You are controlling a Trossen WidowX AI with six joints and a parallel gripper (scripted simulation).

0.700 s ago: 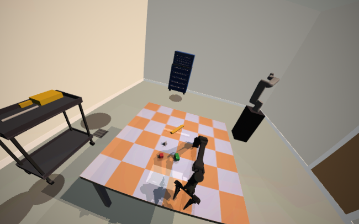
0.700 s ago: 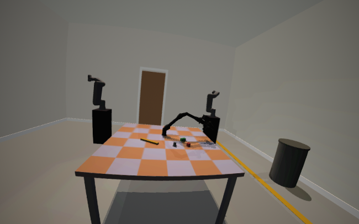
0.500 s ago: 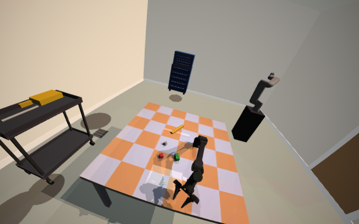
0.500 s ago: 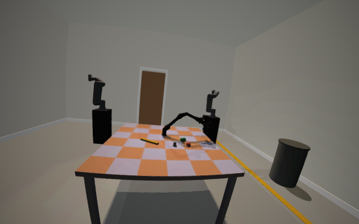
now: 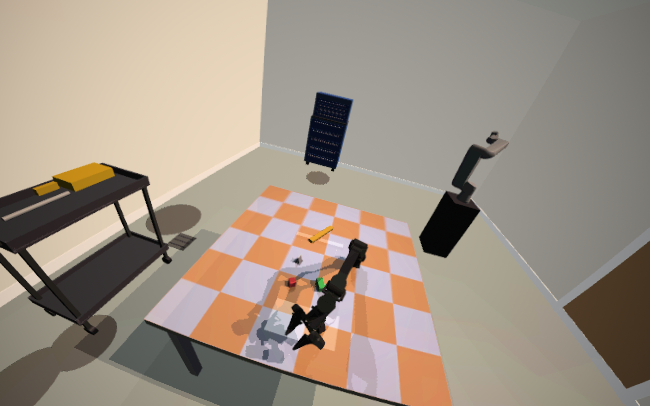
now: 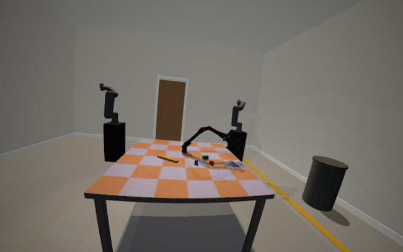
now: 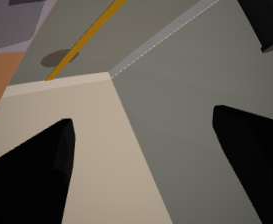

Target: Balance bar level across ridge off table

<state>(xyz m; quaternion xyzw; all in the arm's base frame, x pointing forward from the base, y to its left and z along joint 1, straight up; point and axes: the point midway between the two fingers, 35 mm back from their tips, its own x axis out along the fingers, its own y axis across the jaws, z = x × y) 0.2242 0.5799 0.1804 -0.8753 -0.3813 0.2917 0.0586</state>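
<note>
The yellow bar (image 5: pixel 320 234) (image 6: pixel 167 159) lies flat on the checkered table (image 5: pixel 373 315) (image 6: pixel 141 187). The small grey ridge (image 5: pixel 297 260) (image 6: pixel 196 162) stands on the table, apart from the bar. My gripper (image 5: pixel 290 341) (image 7: pixel 144 121) is open and empty, raised above the table near its edge, on the far side of the blocks from the bar and ridge. In the wrist view its two black fingers stand wide apart, with mostly wall and floor behind them. In the exterior view the fingers blend into a dark pedestal.
A red block (image 5: pixel 291 282) (image 6: pixel 211 162) and a green block (image 5: pixel 320 283) (image 6: pixel 205 156) lie on the table between the ridge and my gripper. A cart (image 5: pixel 116 199) and a bin (image 6: pixel 324 184) stand on the floor away from the table.
</note>
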